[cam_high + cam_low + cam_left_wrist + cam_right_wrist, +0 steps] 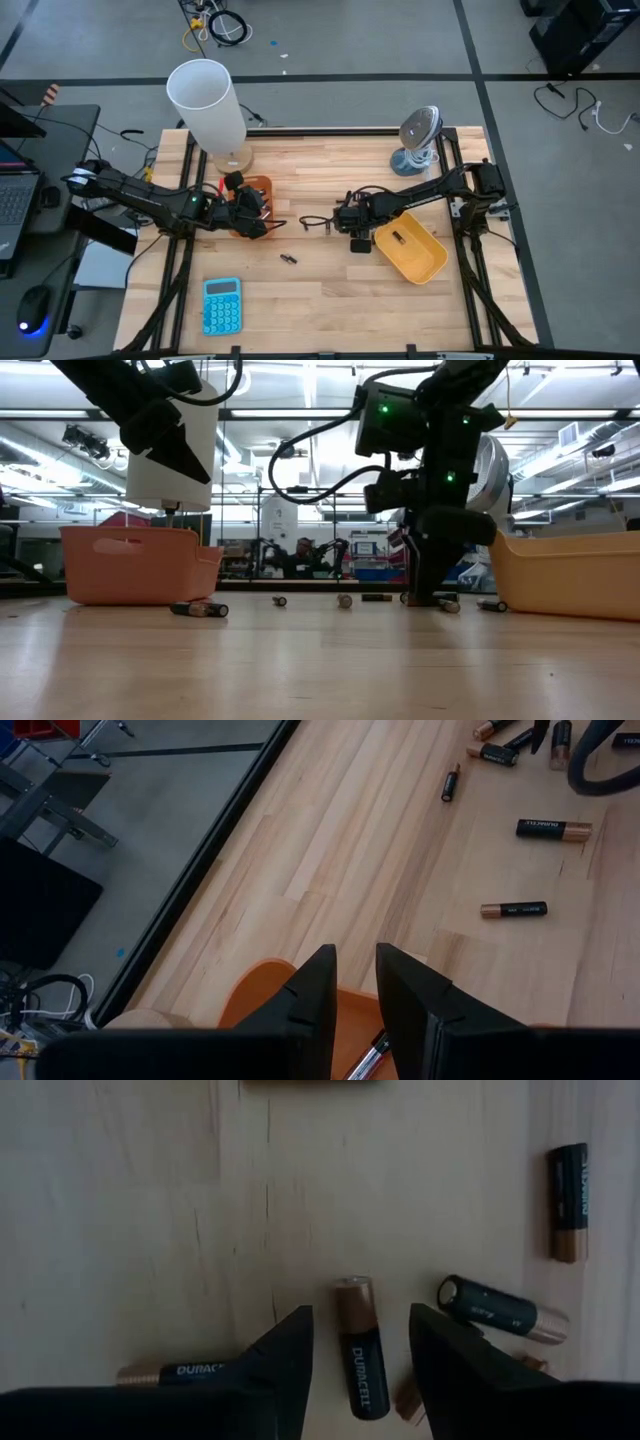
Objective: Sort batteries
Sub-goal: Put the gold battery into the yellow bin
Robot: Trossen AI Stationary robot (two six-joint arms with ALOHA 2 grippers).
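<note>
Two grippers are being shown at work. The right gripper [360,1345] is being held low over the table with its jaws spread, and one battery [359,1345] is lying between the fingers, not yet gripped. Other batteries [502,1310] are lying just beside it, so a neighbour could be caught or knocked rolling as the jaws are being closed. The yellow tray [412,250] is sitting just right of this gripper. The left gripper [352,1000] is being held above the orange tray [258,190], jaws slightly parted, nothing visibly gripped; a loose cell could be dropped outside the rim. "DURACELL" is being read on the black-and-copper cells.
</note>
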